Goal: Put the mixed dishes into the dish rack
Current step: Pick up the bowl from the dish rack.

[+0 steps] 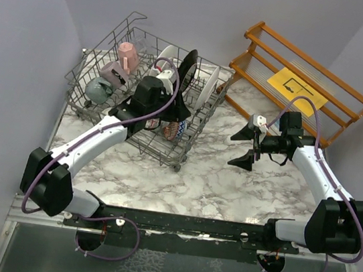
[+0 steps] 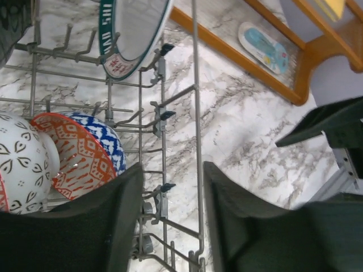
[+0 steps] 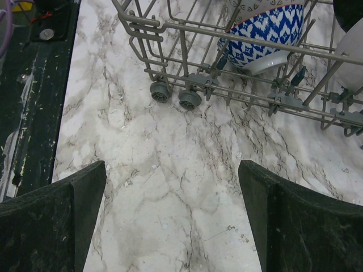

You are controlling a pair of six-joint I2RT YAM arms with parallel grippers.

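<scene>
The left arm hid part of the dish rack (image 1: 96, 56), which held the red patterned bowl (image 2: 79, 161) and the blue patterned bowl (image 2: 110, 139), both cut off. The left gripper (image 2: 173, 170) stood half-spread and empty over the rack's rim. The right gripper (image 3: 172, 170) gaped wide over the bare marble table (image 1: 216, 175) near the rack's wheels (image 3: 160, 90).

Left wrist view: left gripper (image 2: 173, 167) finger bases run off btm edge. Plate (image 2: 133, 28) ahead of fingertips cut by top edge, rim lettering partial, unreadable. White patterned bowl (image 2: 20, 164) beside one finger, cut by pic edge; its btm and that of red bowl (image 2: 74, 161) hidden behind that finger. Blue bowl (image 2: 110, 141) mostly behind red one. Blue oval thing (image 2: 264, 48) far ahead on table inside wooden shelf's frame: can't tell what.

Top view: bowls under left gripper mostly covered by the arm.

Right wrist view: right gripper (image 3: 172, 167) fingers cut by btm corners. Blue bowl ahead cut by top edge. Dish rack (image 3: 170, 34) runs off top & side.
</scene>
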